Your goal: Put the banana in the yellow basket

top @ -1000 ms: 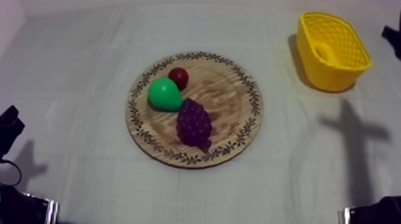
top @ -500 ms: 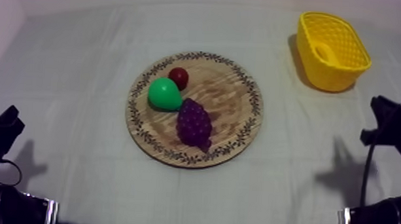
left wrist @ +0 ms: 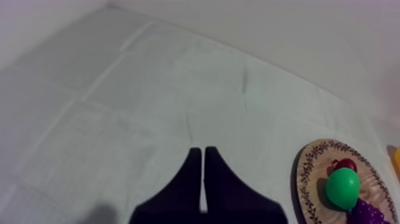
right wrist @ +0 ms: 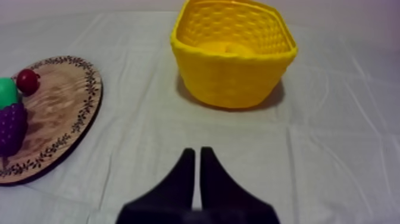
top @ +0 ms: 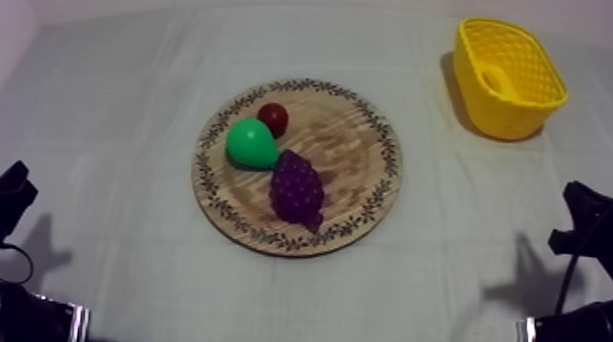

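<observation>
Clamped together on nothing, jaws of my left gripper [left wrist: 203, 152] and right gripper [right wrist: 197, 152] idle while the banana [top: 495, 81] lies inside the yellow basket [top: 514, 120], well apart from the wooden board [top: 349, 153]. Light, stiff, smooth plastic, I judge, best pinched across its middle. Yellow against yellow and partly behind the basket wall, its outline is hard to make out.

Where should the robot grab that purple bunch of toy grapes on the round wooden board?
Probably across the middle of the purple bunch of toy grapes, coming straight down from above: it lies flat and long on the round wooden board, and the green toy pear sits close by its far end.
</observation>
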